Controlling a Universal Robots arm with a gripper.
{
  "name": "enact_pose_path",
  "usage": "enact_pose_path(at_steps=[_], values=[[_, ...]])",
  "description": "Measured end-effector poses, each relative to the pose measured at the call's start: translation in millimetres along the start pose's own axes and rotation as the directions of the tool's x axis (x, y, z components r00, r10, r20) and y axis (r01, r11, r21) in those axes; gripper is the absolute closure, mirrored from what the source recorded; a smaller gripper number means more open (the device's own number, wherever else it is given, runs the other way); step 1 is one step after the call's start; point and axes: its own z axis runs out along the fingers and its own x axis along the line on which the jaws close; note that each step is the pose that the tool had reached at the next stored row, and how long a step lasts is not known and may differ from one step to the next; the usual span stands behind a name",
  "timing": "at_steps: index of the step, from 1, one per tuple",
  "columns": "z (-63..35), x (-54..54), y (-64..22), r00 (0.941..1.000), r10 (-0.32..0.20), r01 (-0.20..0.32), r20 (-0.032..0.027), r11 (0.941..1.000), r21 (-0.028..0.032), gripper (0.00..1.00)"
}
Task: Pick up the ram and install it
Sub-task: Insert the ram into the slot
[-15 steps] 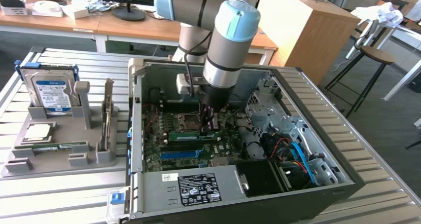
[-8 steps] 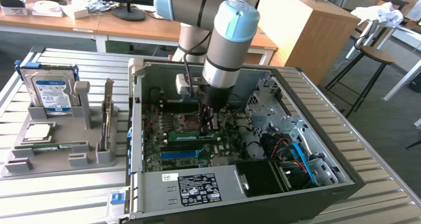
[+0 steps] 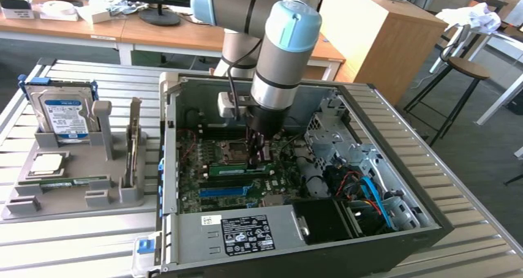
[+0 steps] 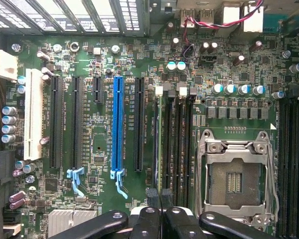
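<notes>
So we're at the install half of the job, not the pickup. In the exterior view the gripper (image 3: 259, 157) is reached down inside the open case (image 3: 359, 106), about dead centre of the shot. The ram (image 3: 237, 166) lies level right under it, running off toward the gripper's 9 o'clock. The CPU socket (image 3: 229, 149) sits at the stick's 12 o'clock and the blue slot (image 3: 225, 191) at its 6. From the wrist camera the fingers (image 4: 150, 216) are pressed together with barely a sliver between them. As far as I can tell they're pinching the stick's top edge, which lines up with the bank of memory slots (image 4: 177, 144) between the long black slot and the socket. I can't tell if it's clicked in or just resting on the slot mouth. My read: seating it calls for a straight-down push with the stick square to the slot, no tilt, and the white end latches (image 4: 159, 91) free to snap. The grey holder (image 3: 73, 198) with the hard drive (image 3: 63, 112) is out at 9 o'clock of the case.
</notes>
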Motion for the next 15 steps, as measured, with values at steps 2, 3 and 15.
enact_pose_path(at_steps=[2,3,15], values=[[0.0,0.0,0.0,1.0000,0.000,0.000,0.0000,1.0000,0.0000,0.89],[0.0,0.0,0.0,1.0000,0.000,0.000,0.0000,1.0000,0.0000,0.89],[1.4,0.0,0.0,1.0000,0.000,0.000,-0.0001,1.0000,-0.0001,0.89]])
